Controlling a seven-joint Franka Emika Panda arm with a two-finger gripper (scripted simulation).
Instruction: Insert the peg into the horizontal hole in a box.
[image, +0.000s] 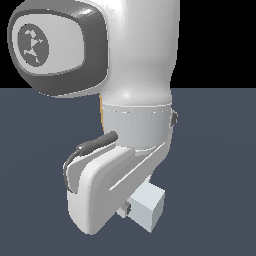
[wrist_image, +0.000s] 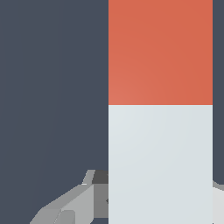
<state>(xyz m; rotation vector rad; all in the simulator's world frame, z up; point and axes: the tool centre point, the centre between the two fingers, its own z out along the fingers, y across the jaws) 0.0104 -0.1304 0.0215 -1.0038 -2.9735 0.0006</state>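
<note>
Wrist view: long square-section peg, red-orange and pale grey-white (wrist_image: 160, 111), fills the frame close under the camera, one grey finger (wrist_image: 74, 205) just beside its pale part. Likely positioned for a grasp; whether the hand (wrist_image: 144, 205) is closed cannot be told. Exterior view: white arm (image: 135, 75) blocks most of peg and fingers. Only a sliver of tan box visible, at the arm's left edge.

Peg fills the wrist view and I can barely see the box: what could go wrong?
1. Neither view shows the hole or more than a sliver of the box, so the peg could be driven forward misaligned.
2. The fingers flank its pale section, but contact is not visible; it might slip.
3. The arm blocks most of the exterior view.
</note>
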